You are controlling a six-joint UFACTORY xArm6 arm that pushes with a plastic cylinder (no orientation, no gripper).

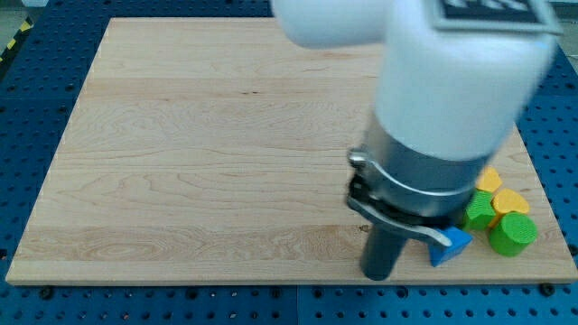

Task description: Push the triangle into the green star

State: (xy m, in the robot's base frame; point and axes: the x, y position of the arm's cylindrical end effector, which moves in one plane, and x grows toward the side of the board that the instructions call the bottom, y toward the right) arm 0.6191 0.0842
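tip at the near right edge, beside the blue triangle

blue pegboard surrounds a pale wooden bench (226, 153), which fills most of the view. the arm (452, 99) comes down from the far right, a thick white casing over a grey collar with a black clamp ring, blurred and large in the frame. below it the dark rod stands roughly upright, and my tip (377, 275) rests close to the bench's near edge, on the right side. there is no claw on this arm, only the rod, so nothing is spread or pinched.

the blue triangle (451, 245) lies just to the right of my tip, very near it; whether they touch i cannot tell, since a pale part of the clamp crosses in front. the green star (479, 213) sits just beyond the triangle, to its far right, partly hidden by the arm. a green cylinder (512, 234) stands to the right of the triangle, close to the star. two yellow blocks (508, 199) sit behind these, their shapes unclear. all the blocks are clustered in the near right corner.
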